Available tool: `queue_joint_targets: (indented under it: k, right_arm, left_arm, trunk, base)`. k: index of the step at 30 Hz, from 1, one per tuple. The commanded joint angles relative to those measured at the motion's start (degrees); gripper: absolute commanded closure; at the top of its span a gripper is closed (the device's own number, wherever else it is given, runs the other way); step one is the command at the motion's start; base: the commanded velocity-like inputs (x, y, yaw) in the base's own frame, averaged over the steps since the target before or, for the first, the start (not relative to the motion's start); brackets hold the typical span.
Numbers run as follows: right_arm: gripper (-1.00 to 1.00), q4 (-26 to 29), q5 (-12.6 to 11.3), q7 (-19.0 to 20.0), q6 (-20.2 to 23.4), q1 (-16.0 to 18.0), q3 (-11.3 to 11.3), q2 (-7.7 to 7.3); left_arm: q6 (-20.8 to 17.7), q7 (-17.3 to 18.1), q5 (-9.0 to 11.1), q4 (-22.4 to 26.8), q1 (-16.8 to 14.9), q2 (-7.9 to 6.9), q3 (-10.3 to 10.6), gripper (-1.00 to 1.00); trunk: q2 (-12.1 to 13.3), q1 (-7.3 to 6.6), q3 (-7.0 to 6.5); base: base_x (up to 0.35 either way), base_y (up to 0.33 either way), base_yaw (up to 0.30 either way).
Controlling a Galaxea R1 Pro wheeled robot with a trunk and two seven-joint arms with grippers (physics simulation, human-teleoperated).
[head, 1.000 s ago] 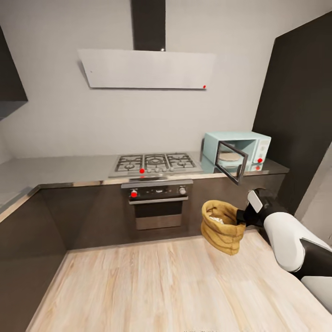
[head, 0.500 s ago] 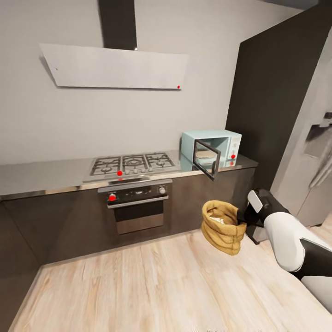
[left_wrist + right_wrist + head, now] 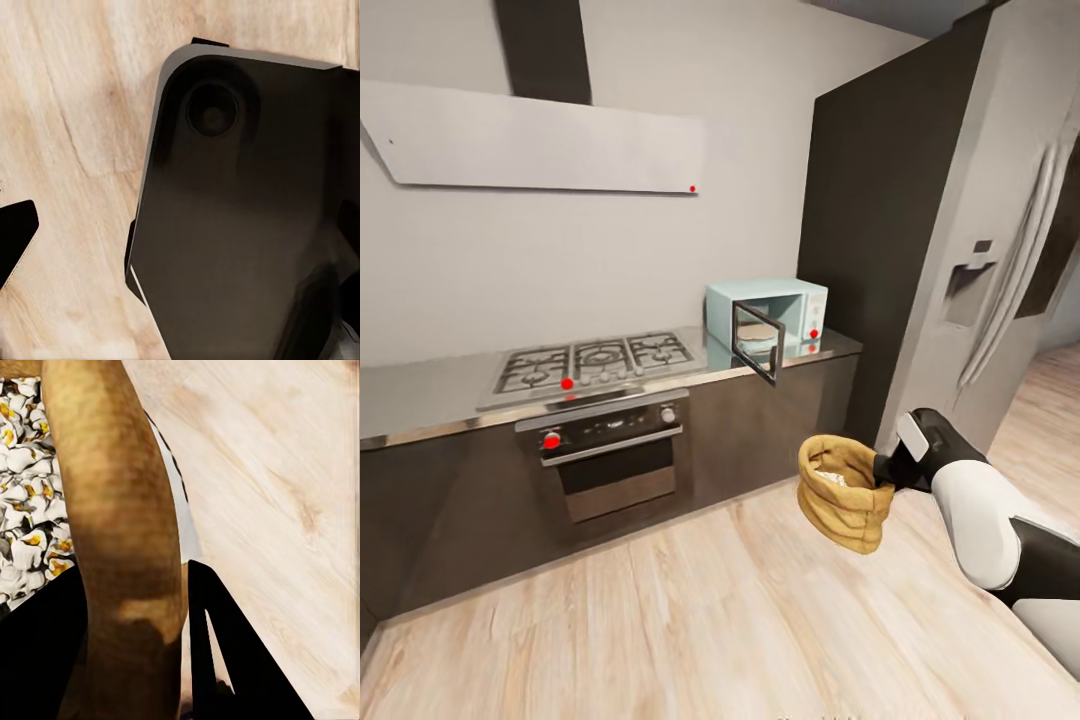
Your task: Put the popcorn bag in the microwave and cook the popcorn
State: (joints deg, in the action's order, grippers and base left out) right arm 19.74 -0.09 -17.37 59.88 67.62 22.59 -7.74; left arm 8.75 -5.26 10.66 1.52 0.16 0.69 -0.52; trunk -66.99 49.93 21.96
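One hand did the carrying: my right gripper (image 3: pixel 882 470) pinched the rolled rim of the popcorn bag (image 3: pixel 843 492), a finger on each side, so it hung upright over the wood floor (image 3: pixel 660 620) and nothing spilled. White and yellow popcorn (image 3: pixel 26 502) sat inside. The microwave (image 3: pixel 767 318) waited on the countertop (image 3: pixel 420 385) with its door (image 3: pixel 757 343) swung open, ready for the bag. My left gripper's fingers were hidden, so I could not tell their state.
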Motion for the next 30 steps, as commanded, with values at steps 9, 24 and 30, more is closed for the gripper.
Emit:
queue_joint_targets:
  k: [9,24,30]
  right_arm:
    - [1.0,-0.03,0.04,-0.22,0.12,0.06,0.35,0.17]
    - [1.0,-1.62,-0.11,-0.12,0.12,0.06,0.35,0.09]
    - [1.0,-1.6,-0.09,-0.12,0.12,0.06,0.35,0.01]
  left_arm:
    - [0.11,-0.11,0.37,0.07,0.02,0.02,-0.09,-1.0]
    - [-0.89,-0.18,0.33,-0.11,0.02,0.02,0.16,-1.0]
    - [-2.95,-0.19,0.25,-0.03,0.02,0.06,0.16,-1.0]
  trunk:
    - [-0.04,0.0,0.06]
    - [-0.04,0.0,0.06]
    - [-0.04,0.0,0.06]
  base:
    - [0.008,-0.002,-0.298]
    - [0.279,-0.063,-0.034]
    - [0.317,0.0,0.0]
